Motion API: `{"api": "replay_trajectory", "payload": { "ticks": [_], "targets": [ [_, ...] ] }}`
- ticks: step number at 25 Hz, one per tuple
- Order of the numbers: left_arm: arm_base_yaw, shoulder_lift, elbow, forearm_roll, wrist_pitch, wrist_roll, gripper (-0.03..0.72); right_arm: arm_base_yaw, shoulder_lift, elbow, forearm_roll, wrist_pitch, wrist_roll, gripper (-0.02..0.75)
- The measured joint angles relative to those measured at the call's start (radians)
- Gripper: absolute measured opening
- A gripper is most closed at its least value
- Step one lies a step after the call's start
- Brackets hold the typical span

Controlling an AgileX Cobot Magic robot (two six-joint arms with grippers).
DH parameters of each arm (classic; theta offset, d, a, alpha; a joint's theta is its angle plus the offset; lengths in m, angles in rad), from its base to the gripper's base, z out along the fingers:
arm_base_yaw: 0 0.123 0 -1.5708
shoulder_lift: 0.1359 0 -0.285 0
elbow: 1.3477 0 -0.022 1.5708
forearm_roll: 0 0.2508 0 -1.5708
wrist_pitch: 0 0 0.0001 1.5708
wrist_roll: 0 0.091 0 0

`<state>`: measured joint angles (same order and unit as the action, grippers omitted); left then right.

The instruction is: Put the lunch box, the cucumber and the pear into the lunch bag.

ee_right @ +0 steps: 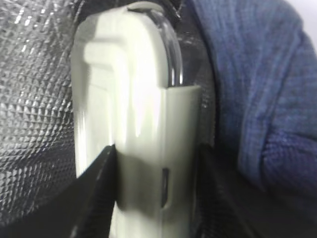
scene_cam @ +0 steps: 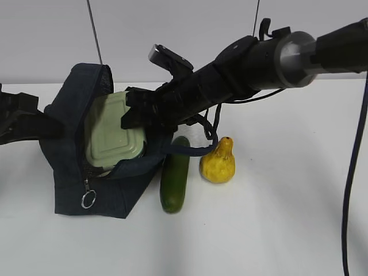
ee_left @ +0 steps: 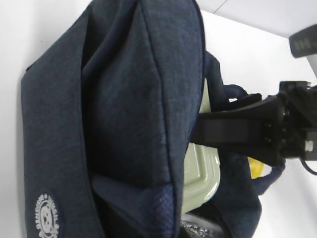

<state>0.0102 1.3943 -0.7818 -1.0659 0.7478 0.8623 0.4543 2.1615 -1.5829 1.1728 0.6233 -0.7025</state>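
The navy lunch bag stands open at the left, ring pull hanging at its front. The lunch box, sage lid facing out, sits on edge in the bag's mouth. My right gripper is shut on the box; in the right wrist view its jaws clamp the box from both sides. My left gripper is at the bag's left side; navy fabric fills its view, a fold drawn into the hidden jaws. The cucumber and pear lie right of the bag.
The bag's looped handle hangs over the cucumber's far end. Silver quilted lining shows inside the bag. A dark cable hangs at the right edge. The white table stretches to the front and right.
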Motion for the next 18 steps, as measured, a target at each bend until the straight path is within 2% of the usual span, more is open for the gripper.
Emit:
{"api": "replay_trajectory", "payload": {
  "ticks": [5, 10, 18],
  "targets": [
    [0.000, 0.000, 0.000, 0.000, 0.003, 0.000, 0.001, 0.000, 0.020, -0.008, 0.006, -0.004, 0.002, 0.388],
    [0.000, 0.000, 0.000, -0.002, 0.003, 0.000, 0.001, 0.000, 0.026, -0.039, 0.003, 0.006, 0.002, 0.478],
    [0.000, 0.000, 0.000, -0.002, 0.004, 0.000, 0.001, 0.001, 0.026, -0.092, -0.038, 0.042, 0.002, 0.499]
  ]
}}
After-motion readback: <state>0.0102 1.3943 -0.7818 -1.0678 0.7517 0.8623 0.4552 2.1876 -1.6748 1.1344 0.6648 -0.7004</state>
